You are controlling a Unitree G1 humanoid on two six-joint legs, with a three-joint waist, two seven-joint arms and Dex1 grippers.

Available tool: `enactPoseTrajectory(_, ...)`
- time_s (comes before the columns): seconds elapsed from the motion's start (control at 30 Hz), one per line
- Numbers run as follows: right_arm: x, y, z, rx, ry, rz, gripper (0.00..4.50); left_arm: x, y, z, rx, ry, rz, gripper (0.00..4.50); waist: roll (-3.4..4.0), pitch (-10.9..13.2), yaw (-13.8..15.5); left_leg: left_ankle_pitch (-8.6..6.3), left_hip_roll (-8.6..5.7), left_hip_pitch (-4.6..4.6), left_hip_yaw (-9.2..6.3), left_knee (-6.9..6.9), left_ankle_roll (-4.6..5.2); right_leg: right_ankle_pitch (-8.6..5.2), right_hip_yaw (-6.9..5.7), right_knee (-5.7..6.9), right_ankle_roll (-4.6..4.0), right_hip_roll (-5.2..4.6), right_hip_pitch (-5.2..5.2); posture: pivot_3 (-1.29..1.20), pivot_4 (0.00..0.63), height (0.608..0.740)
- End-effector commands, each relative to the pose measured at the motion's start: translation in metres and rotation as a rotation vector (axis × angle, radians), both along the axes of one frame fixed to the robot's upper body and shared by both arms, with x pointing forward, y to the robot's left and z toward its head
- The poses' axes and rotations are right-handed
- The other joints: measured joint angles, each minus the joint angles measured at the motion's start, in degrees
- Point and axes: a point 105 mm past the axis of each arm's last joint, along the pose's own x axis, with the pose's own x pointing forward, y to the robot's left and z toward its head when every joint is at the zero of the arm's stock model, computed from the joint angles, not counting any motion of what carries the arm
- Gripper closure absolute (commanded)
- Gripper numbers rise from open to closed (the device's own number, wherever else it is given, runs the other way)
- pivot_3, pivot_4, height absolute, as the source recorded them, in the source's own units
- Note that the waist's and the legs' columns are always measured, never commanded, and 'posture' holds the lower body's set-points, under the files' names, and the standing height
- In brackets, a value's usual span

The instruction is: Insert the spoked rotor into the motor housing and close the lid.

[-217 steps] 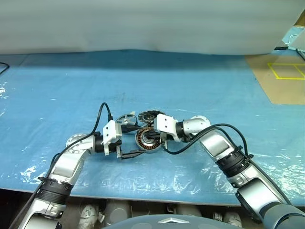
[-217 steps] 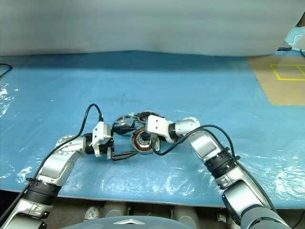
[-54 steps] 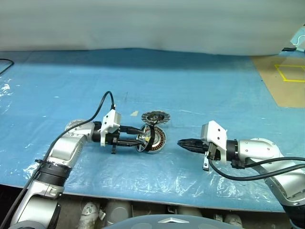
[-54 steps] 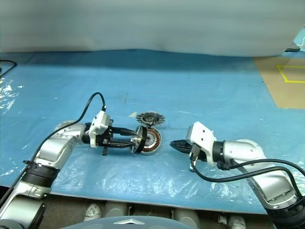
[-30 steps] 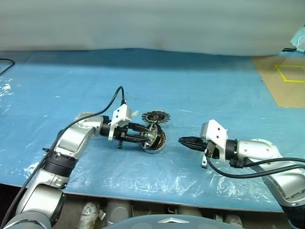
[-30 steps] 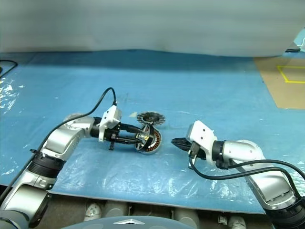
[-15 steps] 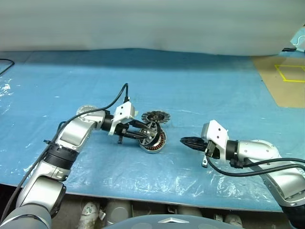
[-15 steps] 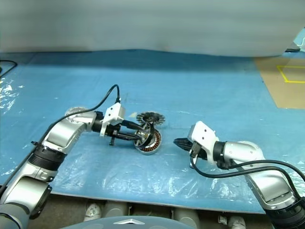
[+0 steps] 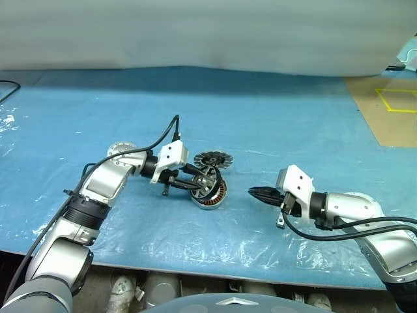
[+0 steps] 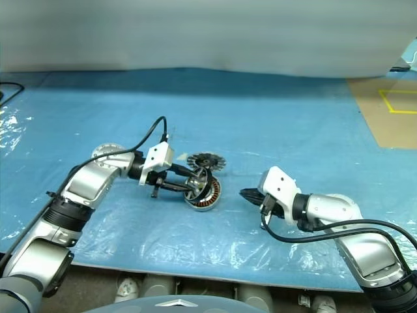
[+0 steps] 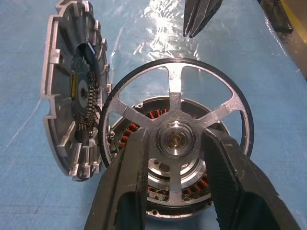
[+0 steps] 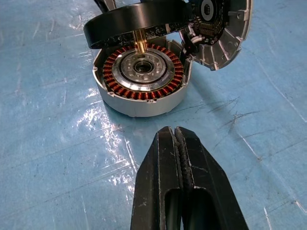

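1. Spoked rotor [image 11: 176, 136]: gripped at its hub by the left gripper [image 11: 175, 143], whose two fingers pinch the hub from either side. The rotor hangs tilted just above the motor housing [image 12: 142, 79], with its brass shaft angled toward the housing's centre bore.
2. Rotor seating: judged not yet complete. The right wrist view shows the rotor's dark rim raised on one side, with the copper windings exposed below it.
3. Lid [image 9: 212, 158]: stands tilted up on its edge on the blue table cover [image 9: 293, 111], toothed rim outward, just beside the housing on its far side. It is not yet fitted.
4. Right gripper [image 12: 178, 139]: fingers pressed together, holding nothing. It points at the housing from a short way off.
5. Remaining work, as judged: level the rotor, lower it fully over the windings, release it, then pick up the lid and set it on the housing.
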Motion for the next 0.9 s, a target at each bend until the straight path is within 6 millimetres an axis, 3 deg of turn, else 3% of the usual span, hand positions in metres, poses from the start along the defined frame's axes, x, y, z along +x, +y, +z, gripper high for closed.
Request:
enactPoseTrajectory(0.03,0.0,0.0,0.01,0.001,-0.048,0.007,4.5,-0.003,-0.003,0.005,-0.003,-0.03,-0.032,3.13,0.0,0.0,0.0,0.0,0.0,0.0,0.0,0.0,0.0,0.0,0.0,0.0,0.0,0.0,0.0,0.0,0.15,0.74)
enactPoseTrajectory(0.3,0.006,-0.001,0.013,-0.003,-0.061,-0.002,4.5,0.0,-0.001,0.004,0.013,-0.059,-0.038,3.13,0.0,0.0,0.0,0.0,0.0,0.0,0.0,0.0,0.0,0.0,0.0,0.0,0.0,0.0,0.0,0.0,0.15,0.74)
enactPoseTrajectory(0.5,0.005,0.0,0.012,-0.002,-0.054,0.001,4.5,0.005,0.004,0.01,0.016,-0.108,-0.036,1.2,0.0,0.0,0.0,0.0,0.0,-0.01,0.0,0.0,0.0,0.0,0.0,0.0,0.0,0.0,0.0,0.0,0.15,0.74)
enactPoseTrajectory(0.77,0.005,0.002,0.014,0.008,-0.045,0.005,4.5,0.0,0.001,0.055,-0.201,-0.079,-0.039,1.2,0.0,0.0,0.0,0.0,-0.01,-0.01,0.0,0.0,0.0,0.0,0.0,0.02,0.0,0.0,0.0,0.0,0.15,0.74)
enactPoseTrajectory(0.9,0.003,0.007,0.019,0.039,-0.031,0.027,4.5,-0.019,0.005,0.062,-0.264,-0.001,-0.075,1.2,0.0,0.0,-0.1,0.0,0.0,-0.02,0.0,0.0,0.0,0.0,0.0,0.01,-0.01,0.0,-0.03,0.0,0.15,0.74)
